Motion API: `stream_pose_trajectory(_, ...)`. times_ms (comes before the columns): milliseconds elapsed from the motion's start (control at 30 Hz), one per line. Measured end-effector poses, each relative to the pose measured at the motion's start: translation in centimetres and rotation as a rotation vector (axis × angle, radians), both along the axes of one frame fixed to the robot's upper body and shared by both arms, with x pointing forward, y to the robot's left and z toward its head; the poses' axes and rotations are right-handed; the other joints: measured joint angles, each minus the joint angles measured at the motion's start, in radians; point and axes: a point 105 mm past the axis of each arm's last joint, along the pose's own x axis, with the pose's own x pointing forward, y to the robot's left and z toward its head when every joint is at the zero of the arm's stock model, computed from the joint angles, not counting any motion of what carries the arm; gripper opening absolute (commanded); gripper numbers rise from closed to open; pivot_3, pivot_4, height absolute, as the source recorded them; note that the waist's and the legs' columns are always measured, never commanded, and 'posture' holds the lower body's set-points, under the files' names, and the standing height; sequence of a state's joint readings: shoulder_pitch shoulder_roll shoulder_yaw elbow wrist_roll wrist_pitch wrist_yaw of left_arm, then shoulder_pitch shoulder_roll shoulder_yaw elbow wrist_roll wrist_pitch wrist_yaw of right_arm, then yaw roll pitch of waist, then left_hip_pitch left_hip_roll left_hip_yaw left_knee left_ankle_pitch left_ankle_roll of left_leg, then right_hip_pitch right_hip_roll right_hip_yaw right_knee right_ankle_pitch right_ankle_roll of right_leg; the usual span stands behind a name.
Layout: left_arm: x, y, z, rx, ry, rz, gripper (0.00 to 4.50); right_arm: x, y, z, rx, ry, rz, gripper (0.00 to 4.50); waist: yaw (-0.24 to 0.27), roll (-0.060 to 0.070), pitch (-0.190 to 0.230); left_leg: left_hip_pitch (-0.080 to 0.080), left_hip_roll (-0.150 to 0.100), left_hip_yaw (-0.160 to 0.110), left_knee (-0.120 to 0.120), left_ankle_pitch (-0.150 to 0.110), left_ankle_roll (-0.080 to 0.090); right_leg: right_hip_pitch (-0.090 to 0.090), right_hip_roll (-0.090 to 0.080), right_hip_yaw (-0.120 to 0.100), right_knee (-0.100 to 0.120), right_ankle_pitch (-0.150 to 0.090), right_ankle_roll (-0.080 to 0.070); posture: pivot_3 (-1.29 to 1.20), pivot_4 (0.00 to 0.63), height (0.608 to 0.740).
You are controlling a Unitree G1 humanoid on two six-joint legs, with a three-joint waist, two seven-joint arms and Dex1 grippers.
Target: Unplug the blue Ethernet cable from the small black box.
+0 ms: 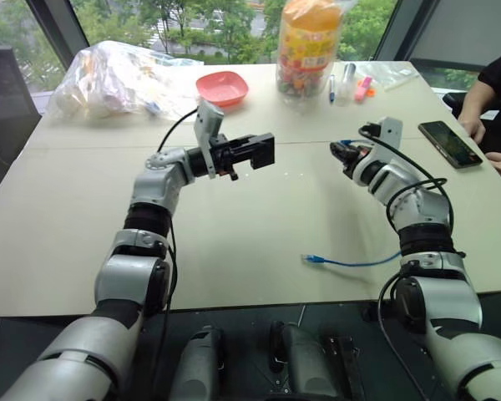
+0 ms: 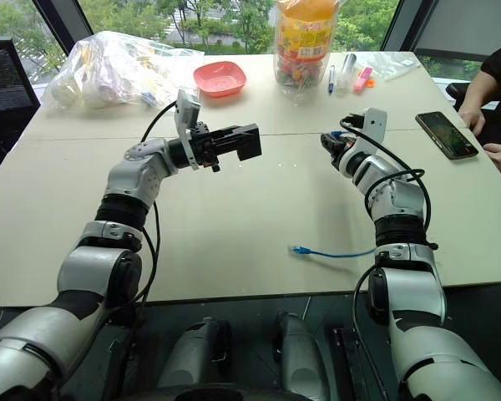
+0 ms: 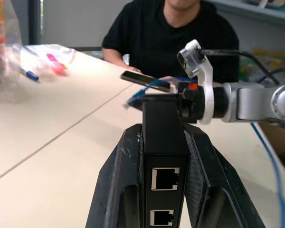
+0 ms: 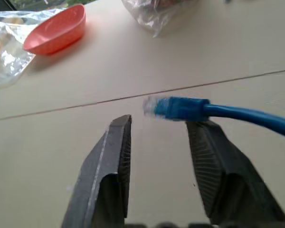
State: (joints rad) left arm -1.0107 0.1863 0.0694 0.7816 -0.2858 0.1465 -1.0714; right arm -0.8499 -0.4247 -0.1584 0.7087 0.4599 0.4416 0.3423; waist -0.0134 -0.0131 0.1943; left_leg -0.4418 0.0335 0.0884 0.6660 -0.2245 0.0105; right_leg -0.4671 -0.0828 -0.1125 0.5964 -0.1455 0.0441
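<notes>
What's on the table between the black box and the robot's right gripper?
Nothing: bare beige table separates the flat matte-black box from the right gripper, in both eye views.

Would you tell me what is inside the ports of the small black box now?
Nothing: both ports on the small black box facing the left wrist camera are empty. Its other edges are hidden.

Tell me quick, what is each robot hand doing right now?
Left end effector: closed, holding the small black box.
Right end effector: open; blue Ethernet cable plug at its fingertips, unplugged.
</notes>
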Motion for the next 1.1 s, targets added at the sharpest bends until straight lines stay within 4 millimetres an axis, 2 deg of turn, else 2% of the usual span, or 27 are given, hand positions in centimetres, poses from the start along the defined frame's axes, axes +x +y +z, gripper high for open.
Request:
stream_pose_trajectory(67, 0.6, -0.4, -0.8, 0.016, -0.015, 0.057, 0.5, 0.0, -0.1, -0.8, -0.052, 0.019, -0.001, 4.3, -0.001, 0.0, 0.0, 0.0, 0.0, 0.0, 0.0, 0.0, 0.0, 0.0, 0.0, 0.0, 0.001, -0.001, 0.003, 0.0, 0.15, 0.74)
stream_pose_trajectory(100, 0.8, -0.5, -1.3, 0.025, -0.012, 0.078, 0.5, 0.1, -0.1, -0.9, -0.074, 0.022, 0.001, 4.46, 0.0, 0.0, 0.0, 0.0, 0.0, 0.0, 0.001, 0.0, 0.0, 0.0, 0.0, 0.0, 0.001, -0.001, 0.003, 0.0, 0.15, 0.74)
stream_pose_trajectory(200, 1.3, -0.9, -2.9, 0.075, -0.016, 0.131, 0.5, -0.5, 0.7, -0.5, -0.147, -0.013, 0.061, 4.46, 0.001, 0.0, 0.0, 0.0, 0.001, -0.002, 0.001, 0.0, 0.0, 0.0, 0.0, 0.0, 0.001, -0.002, 0.003, 0.0, 0.15, 0.74)
stream_pose_trajectory(333, 2.1, -1.5, -4.9, 0.154, -0.017, 0.211, 0.5, -3.3, 4.2, -0.1, -0.187, -0.096, 0.247, 4.46, 0.005, 0.0, 0.0, 0.0, 0.001, -0.004, 0.001, 0.0, 0.0, 0.0, -0.001, -0.001, 0.0, -0.002, 0.004, 0.0, 0.15, 0.74)
stream_pose_trajectory(433, 2.2, -1.8, -6.0, 0.182, -0.004, 0.237, 0.5, -5.0, 5.4, -0.1, -0.184, -0.119, 0.29, 4.46, 0.005, 0.0, 0.0, 0.0, 0.0, -0.003, 0.001, 0.0, 0.0, 0.0, -0.002, -0.001, 0.0, -0.002, 0.004, 0.0, 0.15, 0.74)
stream_pose_trajectory(500, 2.4, -1.5, -6.6, 0.184, 0.029, 0.259, 1.52, -5.7, 5.9, 0.4, -0.168, -0.142, 0.293, 4.5, 0.005, 0.0, 0.0, 0.0, 0.001, -0.004, 0.002, 0.0, 0.0, 0.0, -0.002, -0.001, 0.0, -0.002, 0.004, 0.0, 0.15, 0.74)
stream_pose_trajectory(533, 2.4, -1.5, -6.9, 0.185, 0.042, 0.263, 1.68, -6.0, 5.9, 0.8, -0.159, -0.159, 0.283, 4.5, 0.005, 0.0, 0.0, 0.0, 0.001, -0.004, 0.002, 0.0, 0.0, 0.0, -0.002, -0.001, 0.0, -0.002, 0.004, 0.0, 0.15, 0.74)
stream_pose_trajectory(567, 2.4, -1.5, -7.1, 0.186, 0.048, 0.264, 2.16, -6.2, 5.9, 1.0, -0.151, -0.17, 0.275, 4.5, 0.005, 0.0, 0.0, 0.0, 0.001, -0.004, 0.002, 0.0, 0.0, 0.0, -0.002, -0.001, 0.0, -0.002, 0.004, 0.0, 0.15, 0.74)
stream_pose_trajectory(733, 2.3, -1.4, -7.3, 0.199, 0.05, 0.247, 3.88, -6.8, 5.0, 1.2, -0.148, -0.182, 0.224, 4.5, 0.004, 0.0, 0.0, 0.0, 0.001, -0.004, 0.002, 0.0, 0.0, 0.0, -0.002, -0.001, 0.0, -0.002, 0.003, 0.0, 0.15, 0.74)
stream_pose_trajectory(767, 2.2, -1.3, -7.3, 0.2, 0.048, 0.241, 3.88, -6.9, 4.9, 1.1, -0.149, -0.18, 0.222, 4.5, 0.004, 0.0, 0.0, 0.0, 0.001, -0.004, 0.002, 0.0, 0.0, 0.0, -0.002, -0.001, 0.0, -0.002, 0.003, 0.0, 0.15, 0.74)
stream_pose_trajectory(867, 2.1, -0.5, -6.4, 0.194, 0.033, 0.204, 3.88, -7.5, 4.7, 1.2, -0.167, -0.188, 0.233, 4.5, 0.003, 0.0, 0.0, 0.0, 0.001, -0.004, 0.001, 0.0, 0.0, 0.0, -0.001, -0.001, 0.0, -0.002, 0.003, 0.0, 0.15, 0.74)
stream_pose_trajectory(933, 2.0, 0.7, -5.0, 0.178, 0.005, 0.174, 3.88, -8.3, 4.4, 1.2, -0.203, -0.196, 0.259, 4.5, 0.002, 0.0, 0.0, 0.0, 0.002, -0.004, 0.001, 0.0, 0.0, 0.0, -0.001, -0.001, 0.0, -0.002, 0.003, 0.0, 0.15, 0.74)
stream_pose_trajectory(1000, 1.6, 3.3, -3.1, 0.151, -0.026, 0.161, 3.88, -9.6, 4.0, 1.0, -0.25, -0.201, 0.293, 4.5, -0.002, 0.0, 0.0, 0.0, 0.003, -0.004, 0.0, -0.001, 0.0, 0.0, -0.001, -0.001, 0.0, -0.002, 0.003, 0.0, 0.15, 0.74)
stream_pose_trajectory(1100, -0.3, 6.8, -2.5, 0.152, -0.005, 0.158, 3.88, -11.4, 3.5, 0.0, -0.293, -0.181, 0.334, 4.5, -0.004, 0.0, 0.0, 0.001, 0.005, -0.004, 0.0, -0.001, 0.0, 0.0, 0.0, 0.0, 0.0, -0.002, 0.003, 0.0, 0.15, 0.74)
